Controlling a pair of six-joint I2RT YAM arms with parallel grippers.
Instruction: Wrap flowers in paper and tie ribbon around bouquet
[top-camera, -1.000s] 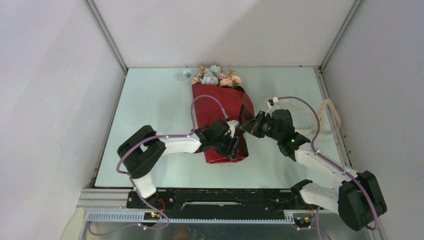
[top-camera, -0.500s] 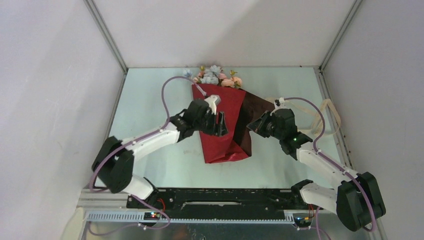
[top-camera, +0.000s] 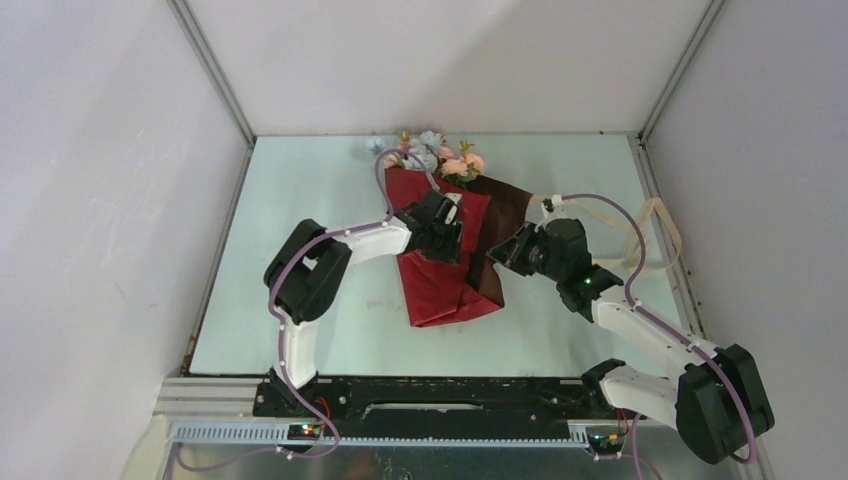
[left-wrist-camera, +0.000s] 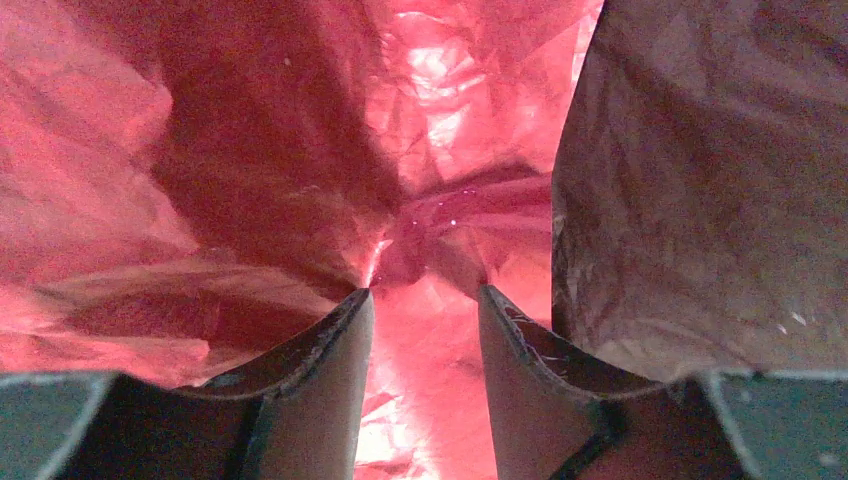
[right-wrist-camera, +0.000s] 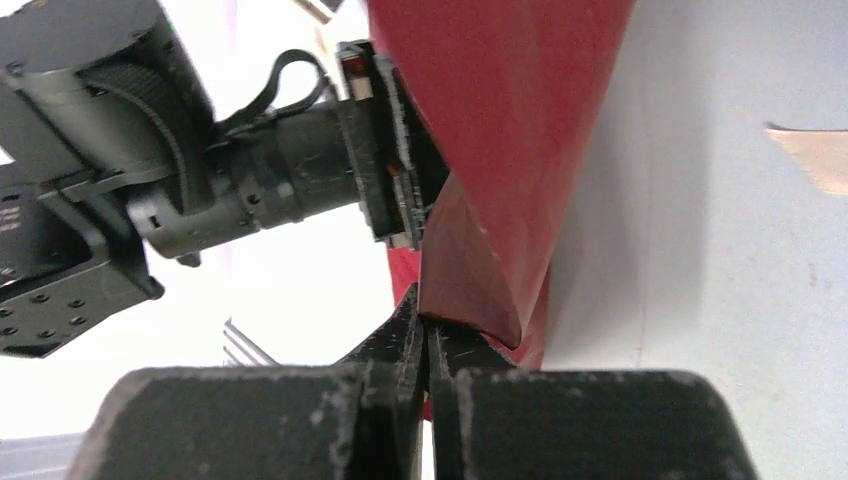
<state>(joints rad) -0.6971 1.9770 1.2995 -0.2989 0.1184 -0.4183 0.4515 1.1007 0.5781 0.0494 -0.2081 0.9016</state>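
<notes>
Paper (top-camera: 432, 292) edge is pinched by the right end effector (right-wrist-camera: 428, 332), likely for folding; the spread left end effector (left-wrist-camera: 425, 296) is pressed down as anchor.

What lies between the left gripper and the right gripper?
Only the paper: red face at the left gripper, dark flap pinched by the right gripper, seen in the top view.

Both arms reaching inward over the table, left hand (top-camera: 450, 244) with jaws parted, right hand (top-camera: 494, 257) clamped shut

My arms (top-camera: 345, 240) wear white links, black joints, looping purple cables (top-camera: 597, 197); the right gripper (right-wrist-camera: 428, 330) is scuffed black
</notes>
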